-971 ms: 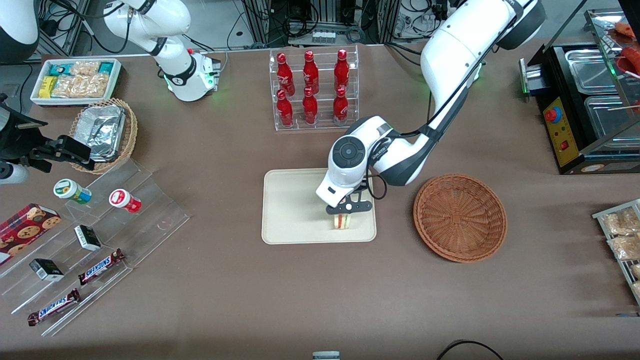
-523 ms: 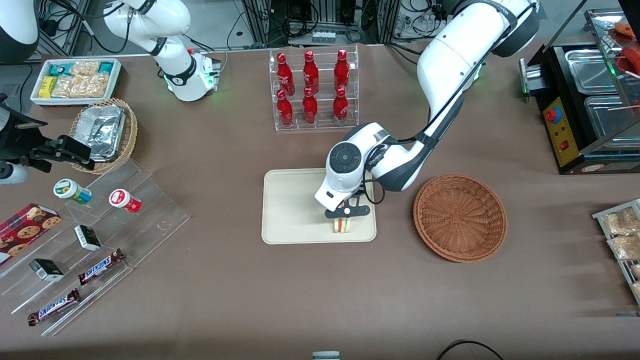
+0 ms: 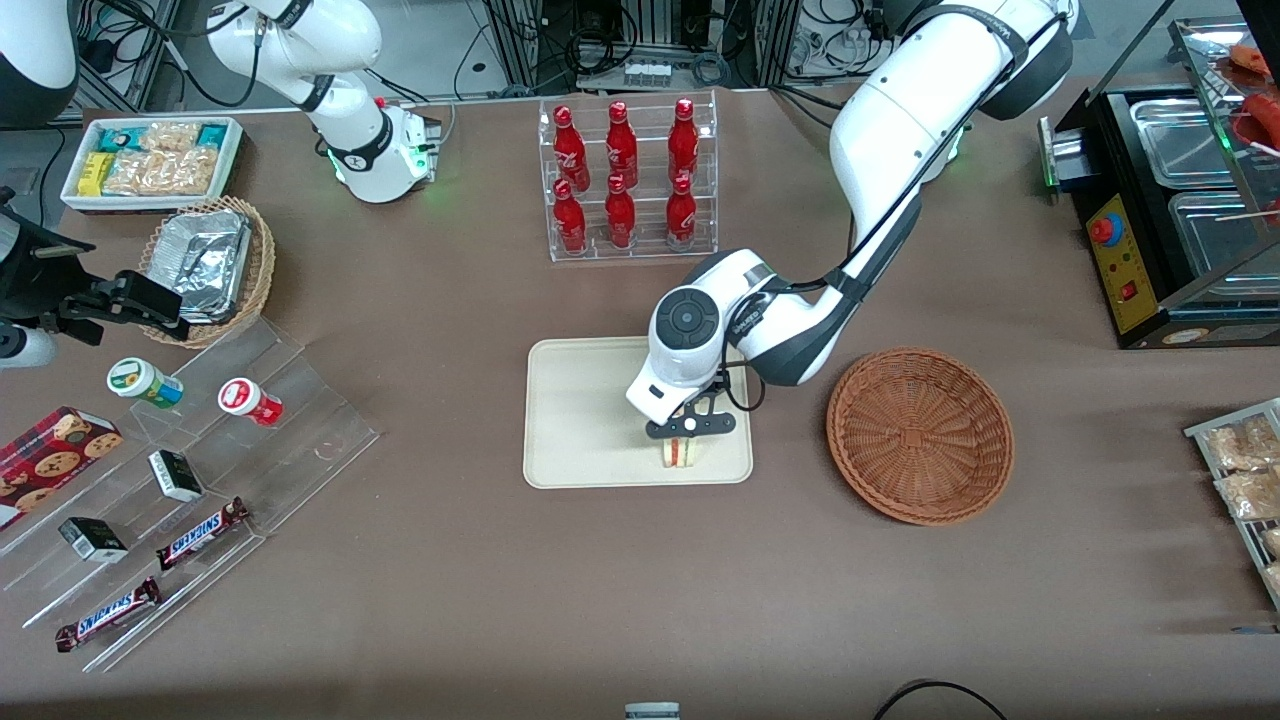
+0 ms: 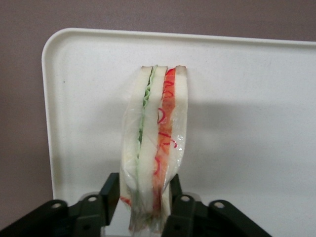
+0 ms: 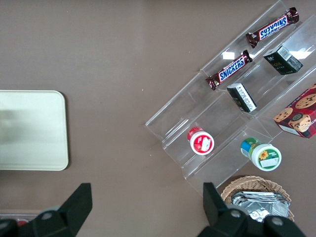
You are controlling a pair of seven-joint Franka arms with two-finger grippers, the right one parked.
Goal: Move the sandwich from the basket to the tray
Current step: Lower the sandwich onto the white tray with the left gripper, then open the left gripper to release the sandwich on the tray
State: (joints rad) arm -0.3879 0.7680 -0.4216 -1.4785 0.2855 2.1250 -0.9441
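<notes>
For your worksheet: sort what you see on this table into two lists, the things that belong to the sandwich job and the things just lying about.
Belongs to the job:
- sandwich, set down on the tray
- tray
- basket, with nothing in it
- gripper, letting go of the sandwich

Just lying about:
- red bottles in their rack
- Snickers bars
- cookie box
- foil trays
- snack bin
</notes>
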